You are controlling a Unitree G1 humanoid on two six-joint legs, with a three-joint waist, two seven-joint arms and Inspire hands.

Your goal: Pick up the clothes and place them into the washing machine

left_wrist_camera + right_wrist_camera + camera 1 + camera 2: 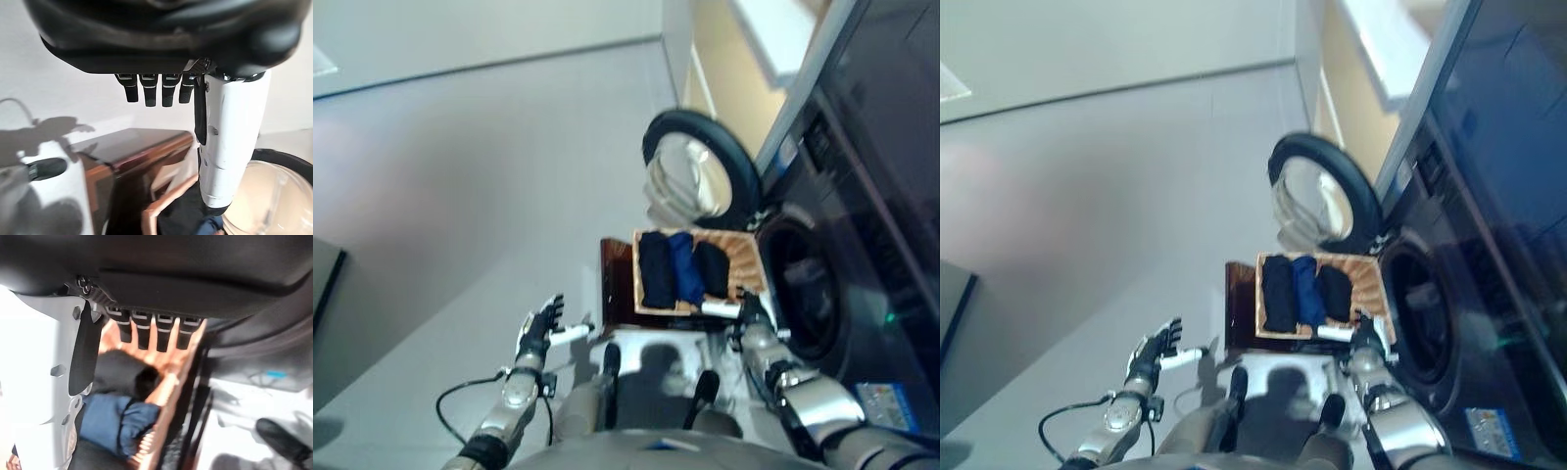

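Observation:
A wicker basket rests on a dark wooden stand and holds rolled clothes: a black one, a blue one and another black one. To its right the washing machine drum gapes, its round door swung open beyond the basket. My right hand hangs over the basket's near right corner with straight fingers, holding nothing. My left hand hovers open over the floor left of the stand, its fingers straight.
The washing machine's dark front fills the right side. Grey floor spreads to the left. A dark object edge shows at the far left. A pale wall and cabinet stand behind the door.

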